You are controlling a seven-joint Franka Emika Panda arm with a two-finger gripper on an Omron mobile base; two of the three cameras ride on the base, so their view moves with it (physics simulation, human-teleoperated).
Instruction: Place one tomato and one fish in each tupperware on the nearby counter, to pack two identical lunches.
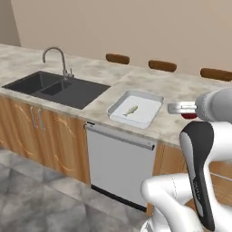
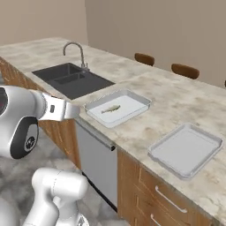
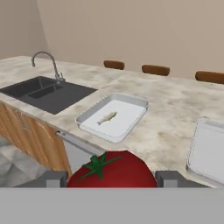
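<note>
A red tomato (image 3: 112, 171) with a green stem sits between my fingertips, and my gripper (image 3: 112, 179) is shut on it, off the counter's front edge. From the left base view the gripper (image 1: 174, 108) hangs just right of the near tupperware (image 1: 149, 100), with the tomato (image 1: 187, 116) peeking out below it. That tupperware (image 3: 131, 103) holds one fish (image 3: 106, 117) on the marbled counter (image 3: 175, 98). A second tupperware (image 2: 207, 145) lies empty further right. In the right base view the gripper (image 2: 73, 110) is left of the fish tupperware (image 2: 137, 103).
A dark double sink (image 1: 54, 88) with a curved faucet (image 1: 56, 56) lies to the left. A grey dishwasher front (image 1: 120, 165) is below the counter's edge. Brown chair backs (image 1: 162, 65) line the far side.
</note>
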